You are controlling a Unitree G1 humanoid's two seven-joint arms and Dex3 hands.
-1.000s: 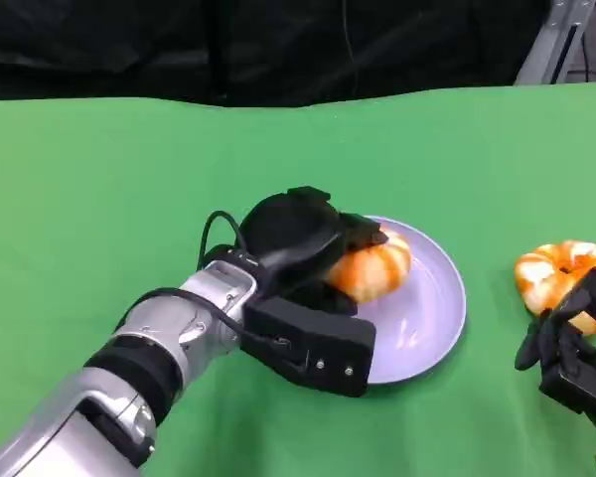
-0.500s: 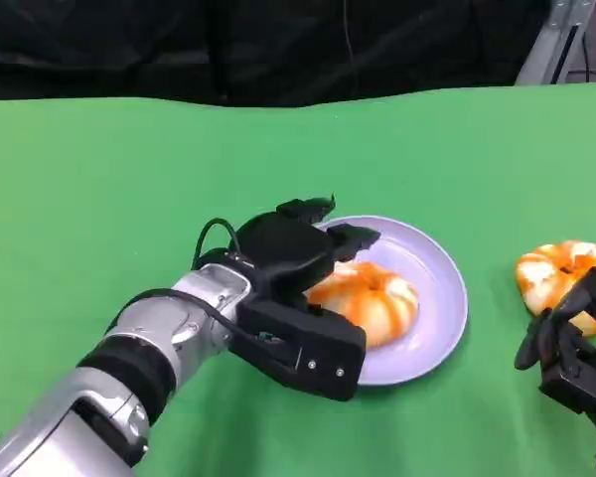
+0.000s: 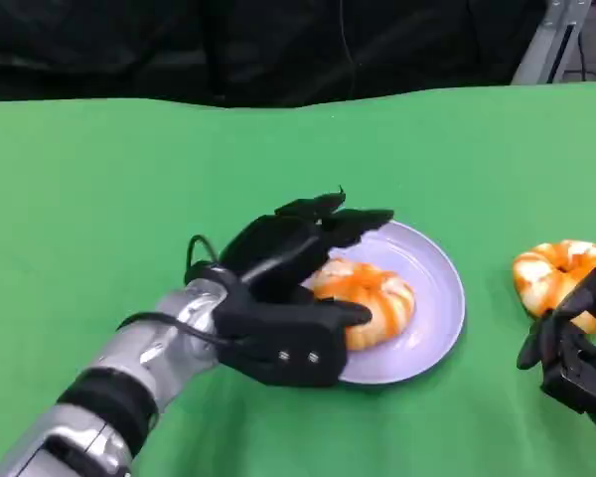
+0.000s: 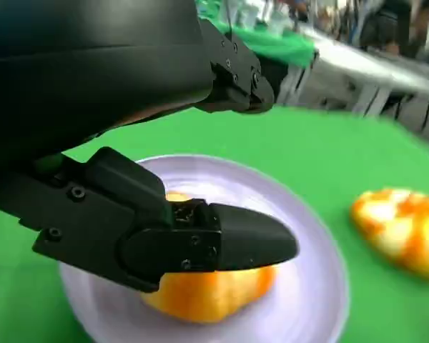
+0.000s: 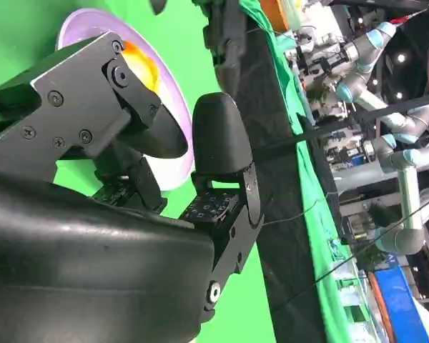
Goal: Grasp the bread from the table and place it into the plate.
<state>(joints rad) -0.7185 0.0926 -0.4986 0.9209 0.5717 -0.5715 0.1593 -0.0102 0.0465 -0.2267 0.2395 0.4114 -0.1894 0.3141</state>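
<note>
An orange-and-white bread lies in the lilac plate near the table's middle. My left hand stands over the plate's near-left side with its fingers spread above the bread and its thumb low beside it, gripping nothing. The left wrist view shows the bread resting on the plate behind the thumb, with the upper fingers well clear of it. A second bread lies on the cloth at the right. My right hand hovers just in front of it, fingers apart and holding nothing.
Green cloth covers the whole table, with a black backdrop beyond its far edge. A grey metal strut stands at the far right corner. The right wrist view catches the plate and the bread past its own fingers.
The left hand carried the bread down onto the plate, let go of it, and spread its fingers while drawing back a little. The right hand and second bread stayed put.
</note>
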